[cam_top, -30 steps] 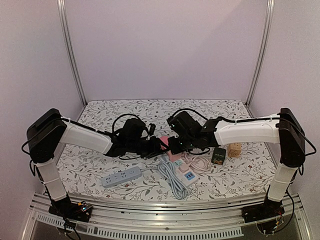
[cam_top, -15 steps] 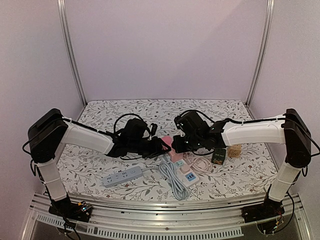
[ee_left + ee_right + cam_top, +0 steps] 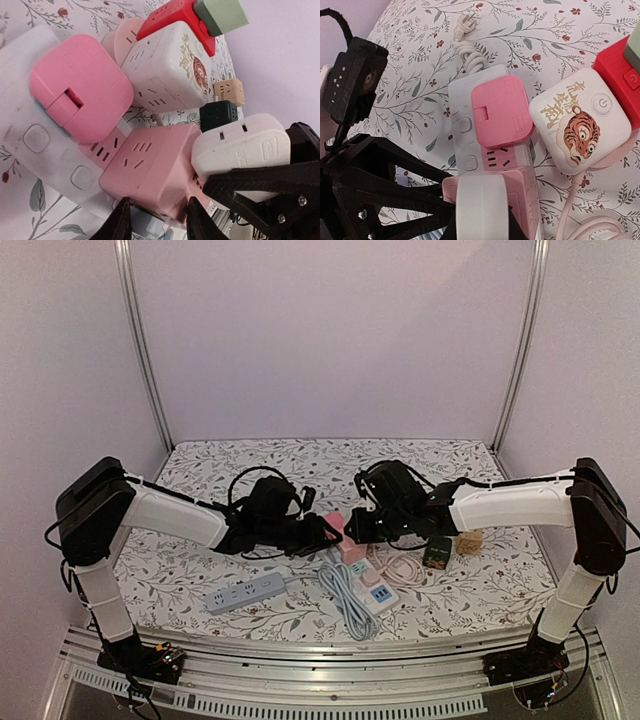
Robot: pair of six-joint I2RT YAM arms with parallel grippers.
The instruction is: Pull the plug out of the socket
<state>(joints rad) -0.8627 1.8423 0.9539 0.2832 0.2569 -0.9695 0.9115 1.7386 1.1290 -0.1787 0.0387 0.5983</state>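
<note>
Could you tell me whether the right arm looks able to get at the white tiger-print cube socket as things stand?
Probably reachable, but not graspable yet: the white tiger-print cube socket lies uncovered close beside the right gripper, whose jaws are shut on the rounded white plastic plug.

Socket cube [image 3: 155,170], between left gripper [image 3: 160,222] jaws: pink. Plug [image 3: 482,200], in right gripper [image 3: 482,222] jaws: white. Beyond them, cloth [image 3: 420,75]: white, floral.
</note>
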